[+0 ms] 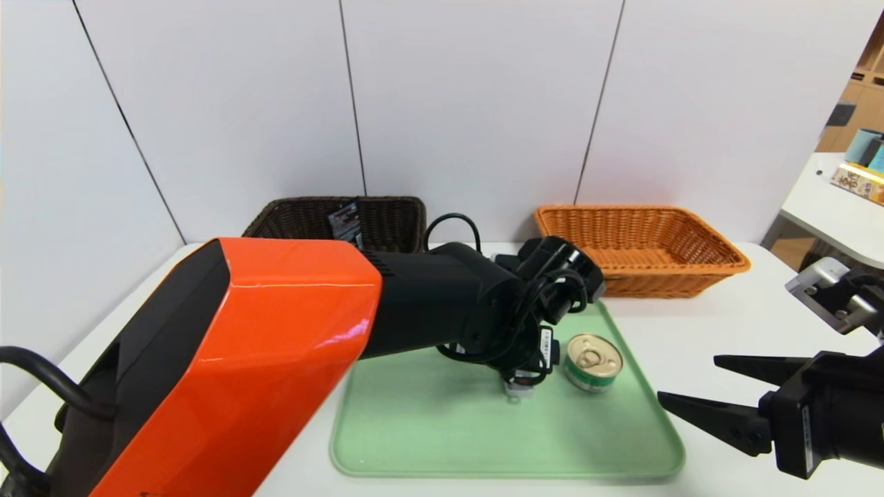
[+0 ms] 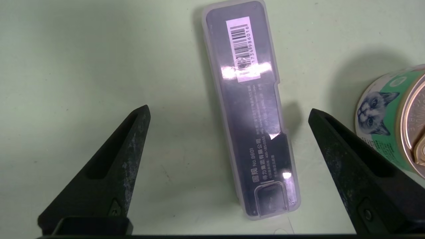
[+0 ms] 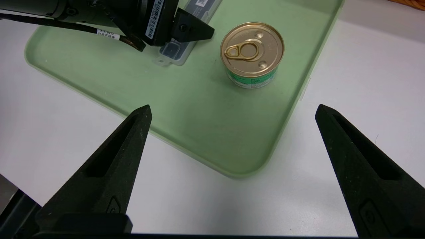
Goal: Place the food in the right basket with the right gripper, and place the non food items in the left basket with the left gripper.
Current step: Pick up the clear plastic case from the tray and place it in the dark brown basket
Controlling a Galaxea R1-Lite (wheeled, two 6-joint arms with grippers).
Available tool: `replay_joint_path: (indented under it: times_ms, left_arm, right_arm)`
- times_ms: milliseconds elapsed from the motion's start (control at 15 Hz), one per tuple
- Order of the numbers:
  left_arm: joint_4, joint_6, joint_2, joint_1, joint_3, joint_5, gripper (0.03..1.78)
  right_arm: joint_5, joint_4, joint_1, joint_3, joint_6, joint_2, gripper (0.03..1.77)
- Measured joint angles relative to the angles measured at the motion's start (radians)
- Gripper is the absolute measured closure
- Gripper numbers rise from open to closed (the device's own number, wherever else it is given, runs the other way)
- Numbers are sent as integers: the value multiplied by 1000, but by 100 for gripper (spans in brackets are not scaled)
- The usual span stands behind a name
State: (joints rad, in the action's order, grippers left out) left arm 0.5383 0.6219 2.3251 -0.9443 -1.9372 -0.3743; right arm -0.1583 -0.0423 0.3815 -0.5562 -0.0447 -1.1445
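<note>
A clear plastic case (image 2: pixel 252 113) with a dark insert and a barcode label lies flat on the green tray (image 1: pixel 414 442). My left gripper (image 2: pixel 229 109) hangs open just above it, one finger on each side, touching nothing. To the case's right stands a green-labelled can (image 1: pixel 592 362) with a gold pull-tab lid. My right gripper (image 1: pixel 690 378) is open and empty over the white table, off the tray's near right corner. The dark brown left basket (image 1: pixel 387 214) holds a black packet (image 1: pixel 345 219). The orange right basket (image 1: pixel 642 241) looks empty.
Both baskets stand against the white wall panels behind the tray. My orange left arm (image 1: pixel 235 366) crosses the left half of the head view and hides that part of the table. A second table with boxes (image 1: pixel 856 183) stands at the far right.
</note>
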Motion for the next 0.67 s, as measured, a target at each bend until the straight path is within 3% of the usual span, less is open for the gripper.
replay_joint_path:
  times_ms: [667]
  left_arm:
    - [-1, -8, 20, 1, 0, -44, 12]
  right_arm:
    - [0, 0, 0, -2, 1, 1, 10]
